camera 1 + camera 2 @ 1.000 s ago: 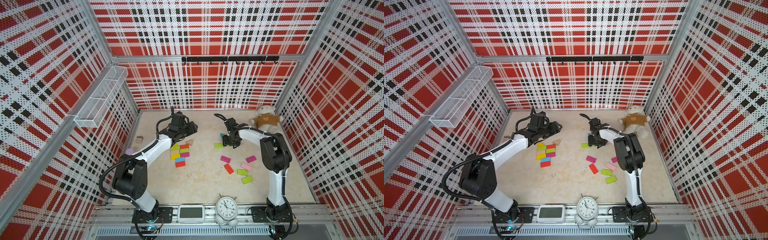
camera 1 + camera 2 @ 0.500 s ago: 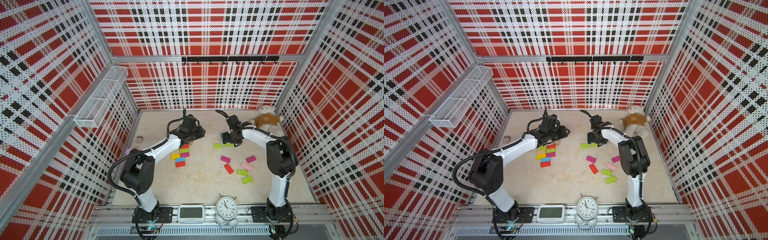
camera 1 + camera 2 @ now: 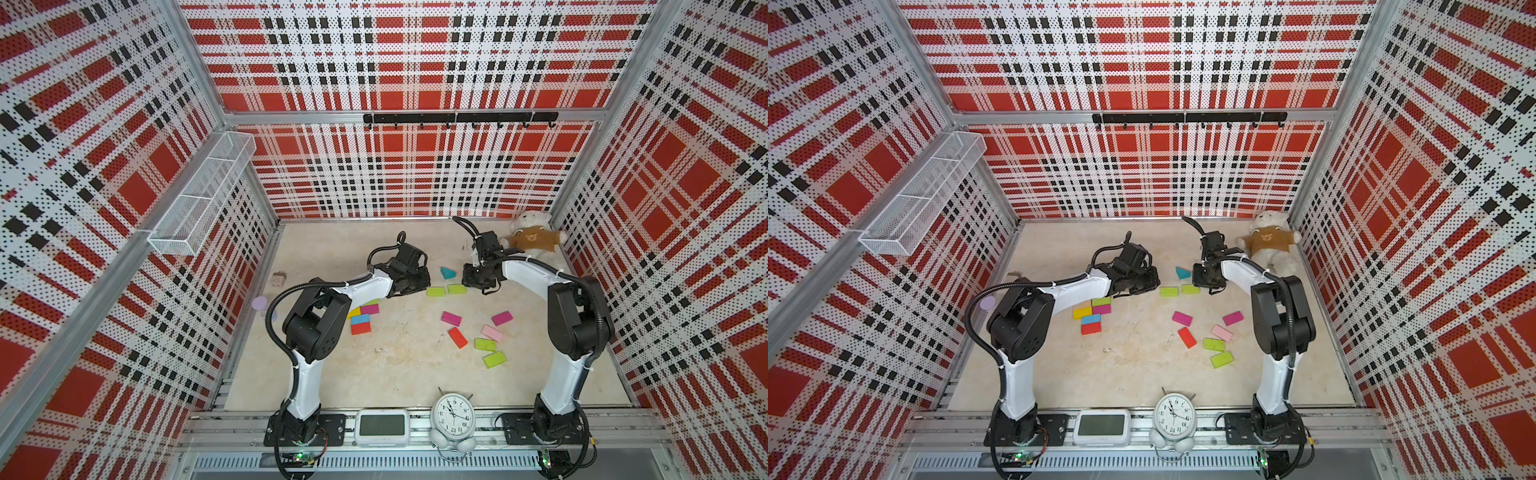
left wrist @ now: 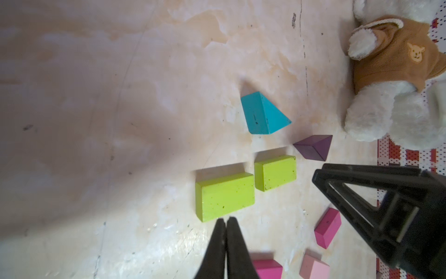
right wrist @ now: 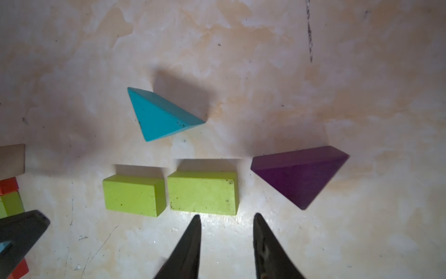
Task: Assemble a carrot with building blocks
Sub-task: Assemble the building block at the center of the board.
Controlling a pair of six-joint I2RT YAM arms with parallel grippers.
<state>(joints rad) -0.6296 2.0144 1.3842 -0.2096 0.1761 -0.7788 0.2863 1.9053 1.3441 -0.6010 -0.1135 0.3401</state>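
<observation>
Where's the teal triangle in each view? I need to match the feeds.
Top view: teal triangle just behind the lime pair, mid-table.
Top view: same spot.
Left wrist: mid-frame, just beyond the lime pair.
Right wrist: beyond the lime pair, purple triangle nearby.
Landmark: the lime pair, in all four.

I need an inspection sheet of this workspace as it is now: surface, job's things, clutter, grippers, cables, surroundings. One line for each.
Surface: beige marbled table, stained.
Job's things: two lime blocks end to end, with a teal triangle and a purple triangle beside them; block cluster by the left arm; loose blocks nearer the right arm.
Clutter: teddy bear, beige plug cube, pale purple toy, alarm clock, timer.
Grippers: left gripper shut, empty; right gripper open, empty; both beside the lime blocks.
Cables: left cable and right cable loop along the arms.
Surroundings: plaid walls, wire basket, hook rail.
</observation>
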